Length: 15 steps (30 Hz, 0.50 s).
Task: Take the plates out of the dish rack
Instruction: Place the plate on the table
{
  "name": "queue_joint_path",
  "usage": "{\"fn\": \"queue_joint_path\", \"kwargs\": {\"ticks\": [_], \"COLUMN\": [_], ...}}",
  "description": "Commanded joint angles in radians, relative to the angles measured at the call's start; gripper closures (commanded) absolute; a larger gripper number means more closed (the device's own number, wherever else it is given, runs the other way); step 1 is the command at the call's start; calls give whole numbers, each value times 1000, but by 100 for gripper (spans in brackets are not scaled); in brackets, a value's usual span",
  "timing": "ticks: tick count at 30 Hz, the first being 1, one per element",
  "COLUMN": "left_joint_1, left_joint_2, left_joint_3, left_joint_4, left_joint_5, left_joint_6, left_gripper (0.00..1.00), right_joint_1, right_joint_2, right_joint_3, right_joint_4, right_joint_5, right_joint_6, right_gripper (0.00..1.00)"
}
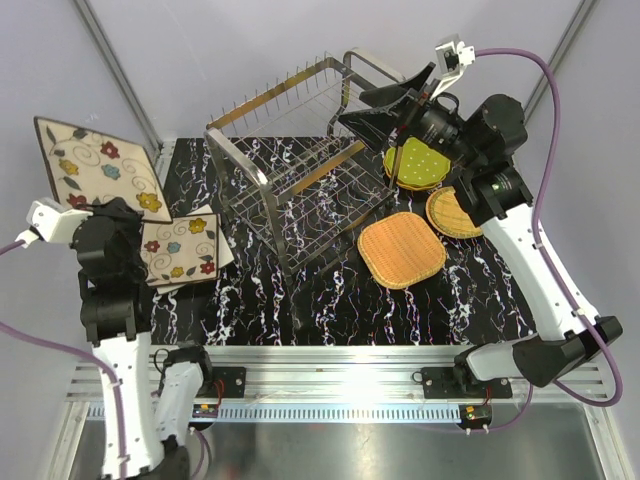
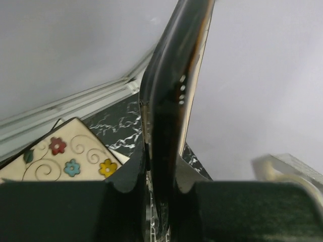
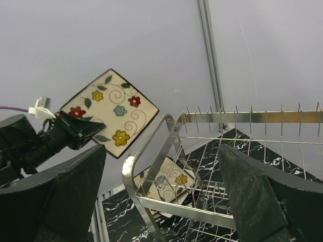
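Left fingers (image 2: 123,181) clamping flowered plate (image 1: 95,165), right fingers (image 3: 65,201) spread wide, empty

Bright, even light, faint shadows — wrist-view foregrounds blurred

Your left arm (image 1: 115,330) is standing upright well to the left of the dish rack (image 1: 300,190). Your left gripper (image 1: 98,207) is pinching the lower edge of the flowered plate (image 1: 95,165), holding it off the table. Your right arm (image 1: 530,260) is arching in from the rack's right side. Your right gripper (image 1: 378,110) is hovering over the rack's far right corner, jaws spread wide and holding nothing.
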<state>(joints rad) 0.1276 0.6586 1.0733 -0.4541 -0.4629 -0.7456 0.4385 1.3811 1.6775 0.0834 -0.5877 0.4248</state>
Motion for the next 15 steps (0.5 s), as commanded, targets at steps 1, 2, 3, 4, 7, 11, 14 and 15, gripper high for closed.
{"fn": "queue_joint_path", "kwargs": {"ticks": [1, 2, 3, 4, 7, 11, 14, 15], "left_joint_1": [205, 249, 323, 328, 345, 365, 375, 377], "left_joint_2": [-1, 1, 1, -4, 2, 12, 13, 13], "left_joint_3": [-24, -71, -97, -130, -220, -357, -424, -438], "left_joint_4": [232, 261, 282, 334, 405, 509, 561, 581], "left_joint_5": [302, 357, 409, 447, 502, 569, 589, 592], "left_joint_6": [-204, -266, -300, -329, -400, -509, -544, -552], "left_gripper": [100, 100, 100, 100, 100, 100, 100, 100], "right_joint_1": [-17, -20, -24, -26, -35, -47, -52, -55], "right_joint_2": [-43, -51, -53, -56, -65, -70, -73, -73], "right_joint_3": [-12, -19, -24, -27, -36, -42, -50, -53], "right_joint_4": [24, 24, 24, 24, 26, 26, 27, 29], "right_joint_5": [3, 3, 5, 5, 5, 2, 0, 0], "right_joint_6": [-8, -8, -8, -8, -6, -8, -6, -6], "right_gripper": [0, 0, 0, 0, 0, 0, 0, 0]}}
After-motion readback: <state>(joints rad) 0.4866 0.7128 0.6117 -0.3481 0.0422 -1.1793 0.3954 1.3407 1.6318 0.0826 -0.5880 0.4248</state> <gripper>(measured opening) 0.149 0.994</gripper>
